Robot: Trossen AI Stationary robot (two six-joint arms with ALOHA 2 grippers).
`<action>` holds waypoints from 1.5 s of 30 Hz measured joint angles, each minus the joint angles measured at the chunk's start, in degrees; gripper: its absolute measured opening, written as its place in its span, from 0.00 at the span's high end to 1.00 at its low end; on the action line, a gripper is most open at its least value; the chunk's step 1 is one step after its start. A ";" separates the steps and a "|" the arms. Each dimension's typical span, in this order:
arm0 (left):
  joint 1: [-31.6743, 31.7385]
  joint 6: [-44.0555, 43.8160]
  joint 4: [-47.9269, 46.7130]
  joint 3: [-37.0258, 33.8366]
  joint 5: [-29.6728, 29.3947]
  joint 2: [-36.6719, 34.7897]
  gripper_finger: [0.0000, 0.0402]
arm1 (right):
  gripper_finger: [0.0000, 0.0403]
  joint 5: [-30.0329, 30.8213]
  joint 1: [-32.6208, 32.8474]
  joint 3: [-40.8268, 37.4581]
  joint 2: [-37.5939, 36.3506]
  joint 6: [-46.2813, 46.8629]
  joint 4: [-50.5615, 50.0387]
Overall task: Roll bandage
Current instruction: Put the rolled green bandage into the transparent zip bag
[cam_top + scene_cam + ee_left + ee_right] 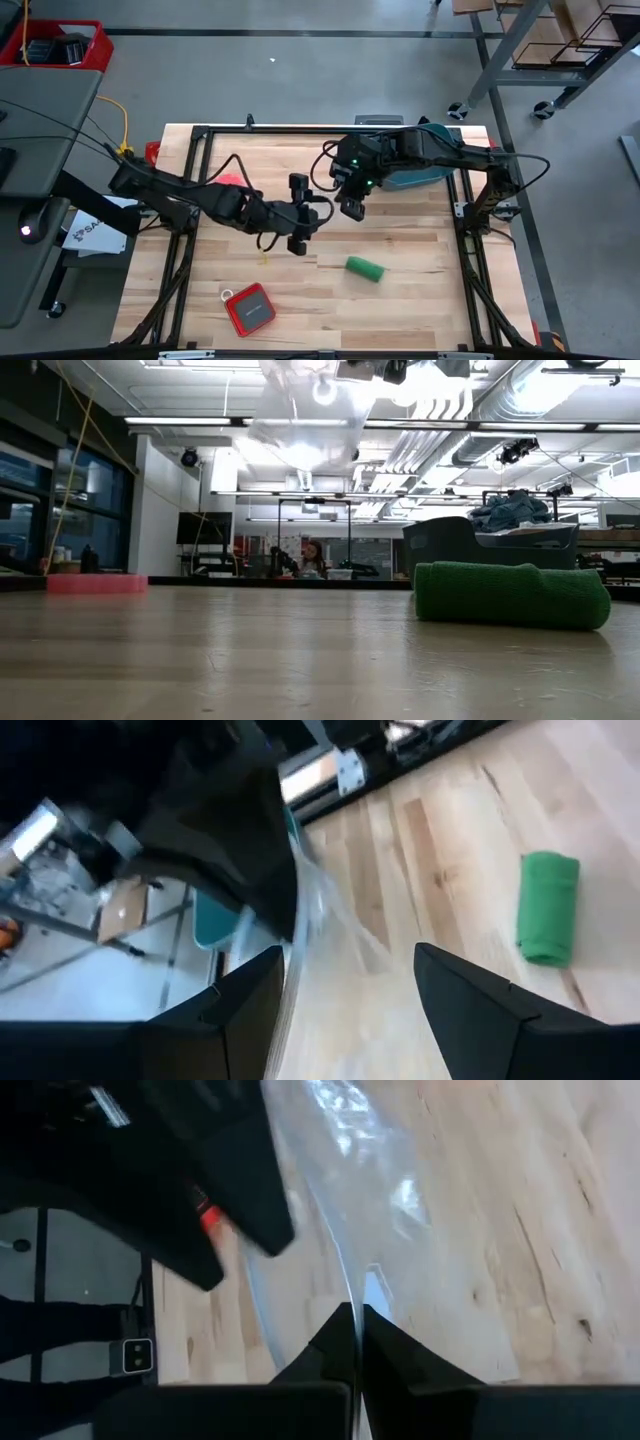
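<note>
The rolled bright green fabric bandage [365,269] could unravel if bumped by the partly open left tool [299,213] or the right tool [352,208], pinched on clear film, both hovering beside it.

Two dark, jointed arms are seen, trailed by looping black cables. Small green lights are shown on the right arm's wrist. The left gripper [297,213] is made of blocky black fingers; the right gripper [351,207] is likewise black.
</note>
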 joint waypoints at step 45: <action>-4.55 -16.35 -7.89 5.12 1.39 -0.41 0.81 | 1.00 8.41 -0.47 0.00 0.00 8.18 1.16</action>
